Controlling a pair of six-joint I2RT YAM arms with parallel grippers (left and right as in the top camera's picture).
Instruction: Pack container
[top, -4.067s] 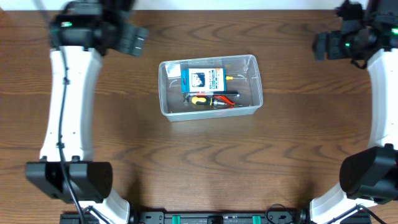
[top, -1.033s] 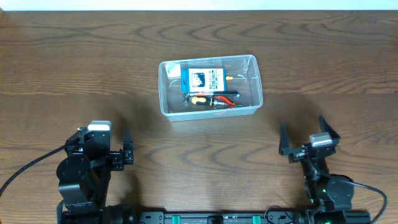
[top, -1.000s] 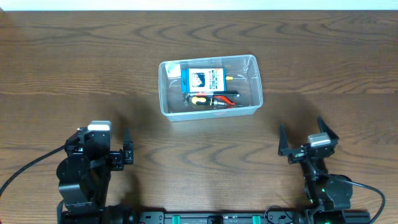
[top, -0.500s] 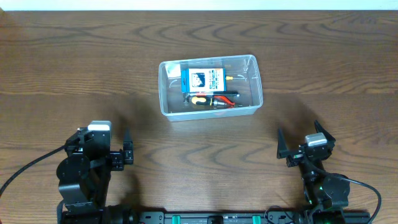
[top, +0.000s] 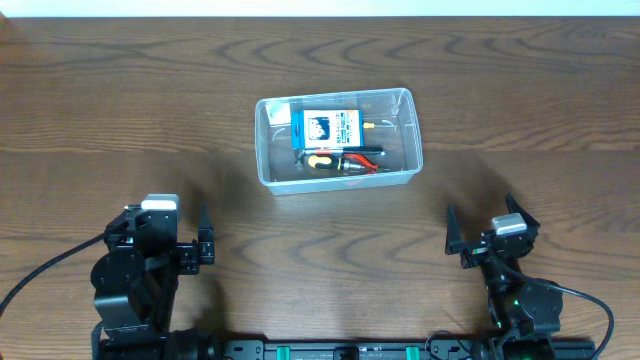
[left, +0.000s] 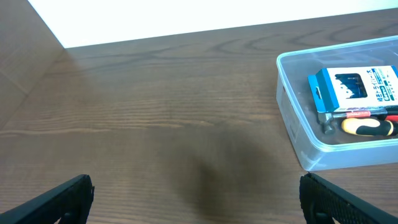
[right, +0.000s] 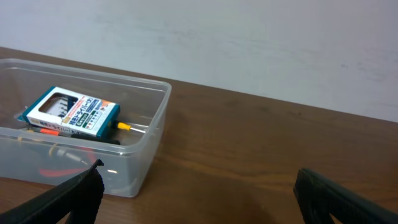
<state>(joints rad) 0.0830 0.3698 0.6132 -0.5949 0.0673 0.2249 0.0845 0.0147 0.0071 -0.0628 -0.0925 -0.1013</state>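
The clear plastic container (top: 392, 98) stands at the table's middle back. It holds a small blue-and-white box (top: 327, 128) and hand tools with yellow, red and black handles (top: 342, 160). It also shows in the left wrist view (left: 292, 124) and the right wrist view (right: 152, 134). My left gripper (top: 188, 245) is open and empty at the front left, well short of the container. My right gripper (top: 478, 228) is open and empty at the front right. Wide-open fingers show in both wrist views (left: 196, 199) (right: 205, 196).
Brown wooden tabletop (top: 320, 250) lies between the arms and the container. A white wall lies beyond the far edge (right: 249, 43). Both arm bases sit at the front edge.
Both arms have come back from the far corners to the front edge and folded low. Over the last second the right gripper shifted slightly; the container and its contents have not moved.
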